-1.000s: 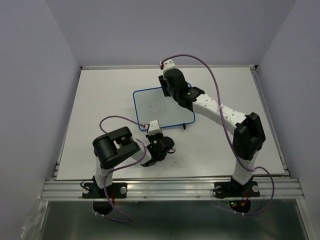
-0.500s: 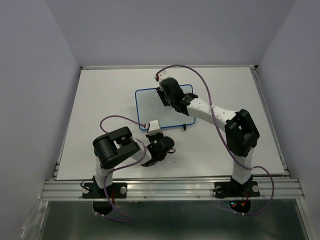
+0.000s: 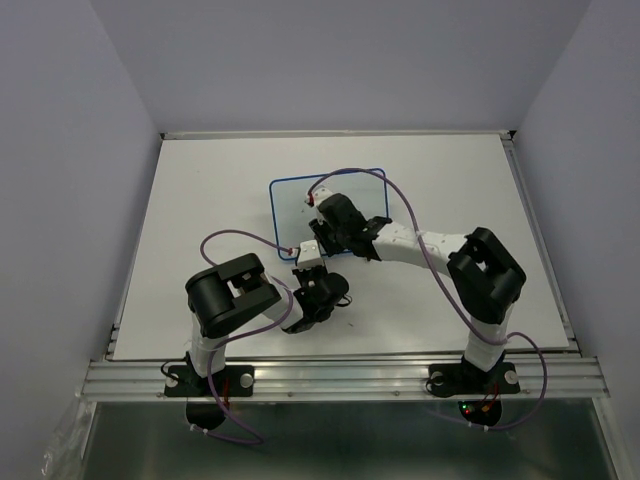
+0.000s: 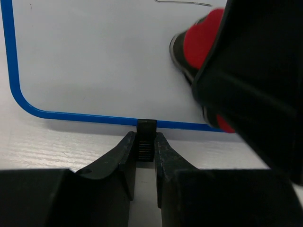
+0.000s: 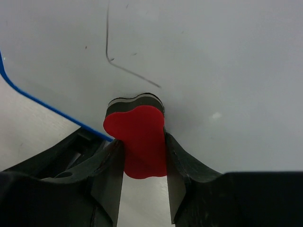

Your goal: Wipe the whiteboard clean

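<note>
The whiteboard (image 3: 290,205), white with a thin blue rim, lies flat on the table's middle. My left gripper (image 3: 298,262) sits at its near edge, shut on one small black foot (image 4: 146,142) of the board. My right gripper (image 3: 314,238) hangs over the board's near left part, shut on the red eraser (image 5: 141,135). The eraser's dark felt face presses on the white surface (image 5: 213,56). A thin black marker line (image 5: 128,71) runs just beyond the eraser. Another stroke (image 4: 184,2) shows at the far side in the left wrist view, where the eraser (image 4: 203,42) appears on the right.
The white table (image 3: 200,200) is walled by pale panels on three sides. A metal rail (image 3: 340,375) runs along the near edge by both arm bases. Purple cables (image 3: 400,200) loop above the board. The right forearm (image 3: 420,245) crosses the board's near right corner.
My right gripper has swept the eraser from the board's far edge down towards its near left edge. The board has turned slightly. The left gripper has kept its hold.
</note>
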